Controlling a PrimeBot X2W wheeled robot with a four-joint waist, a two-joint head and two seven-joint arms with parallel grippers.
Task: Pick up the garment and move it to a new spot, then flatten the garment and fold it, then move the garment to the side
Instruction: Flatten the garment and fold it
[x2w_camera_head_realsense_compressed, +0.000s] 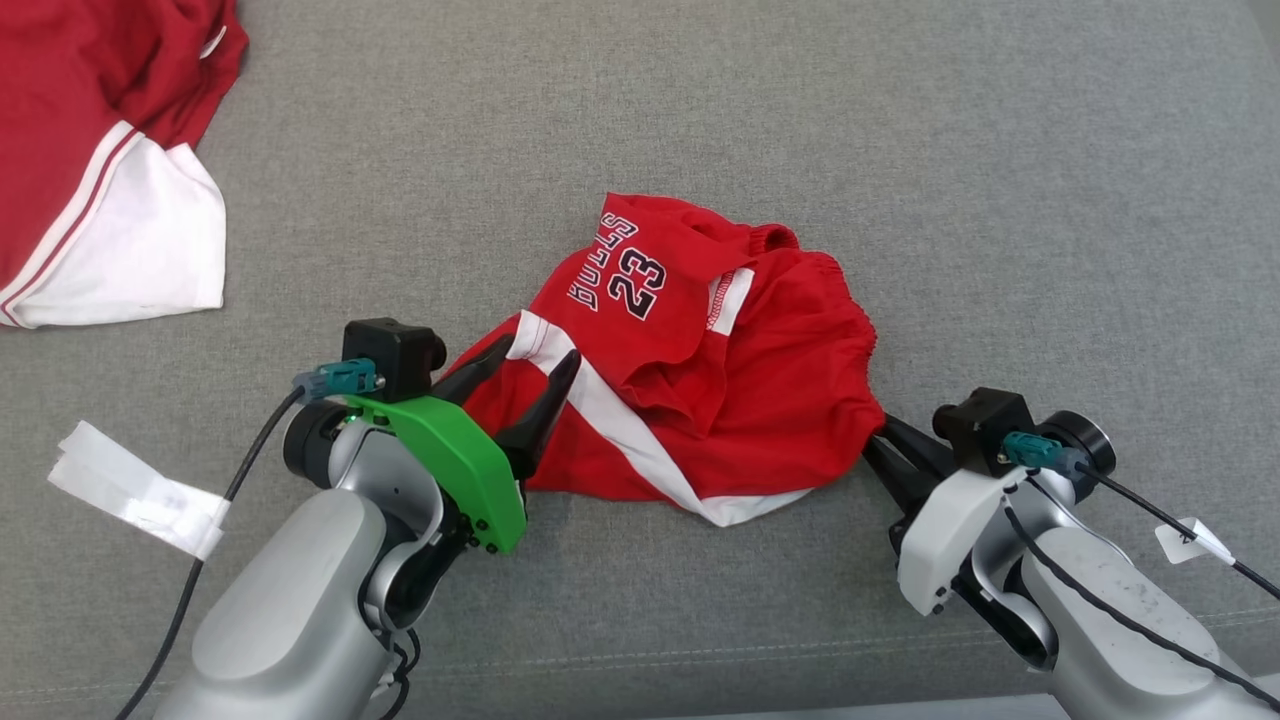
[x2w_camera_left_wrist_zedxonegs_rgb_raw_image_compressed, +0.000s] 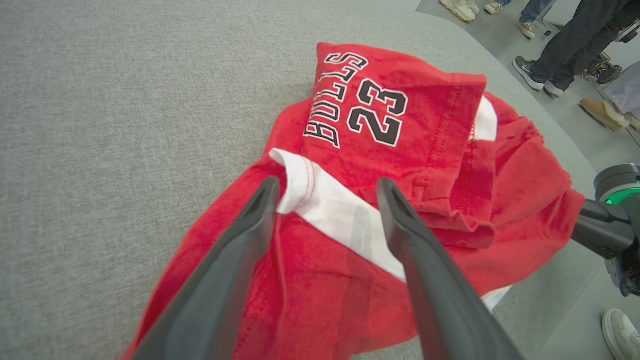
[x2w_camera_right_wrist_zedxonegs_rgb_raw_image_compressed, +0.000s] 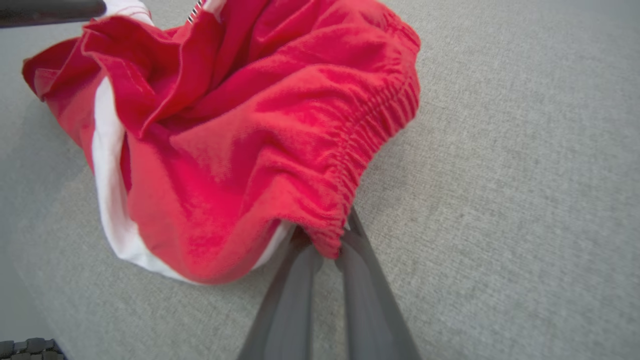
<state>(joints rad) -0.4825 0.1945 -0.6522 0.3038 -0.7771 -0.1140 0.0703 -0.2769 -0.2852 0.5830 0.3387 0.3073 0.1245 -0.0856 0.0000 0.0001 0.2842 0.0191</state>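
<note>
Head view: the red shorts (x2w_camera_head_realsense_compressed: 720, 390) lie crumpled mid-way on the grey cushion (x2w_camera_head_realsense_compressed: 950, 150); another red-and-white garment (x2w_camera_head_realsense_compressed: 90, 180) sits at 10 o'clock, well apart. The left gripper (x2w_camera_head_realsense_compressed: 538, 350) hangs at the shorts' 8 o'clock edge, the right gripper (x2w_camera_head_realsense_compressed: 880, 445) at 4 o'clock.

Left wrist view: its 2 fingers (x2w_camera_left_wrist_zedxonegs_rgb_raw_image_compressed: 225, 260) stand spread, straddling the white stripe (x2w_camera_left_wrist_zedxonegs_rgb_raw_image_compressed: 340, 215), pinching nothing, likely lining up a 2nd hold.

Right wrist view: fingers clenched on the elastic waistband (x2w_camera_right_wrist_zedxonegs_rgb_raw_image_compressed: 370, 145), anchoring that corner for the lift.

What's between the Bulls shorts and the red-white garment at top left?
Head view: a bare stretch of grey cushion lies between the shorts and the other garment.
</note>
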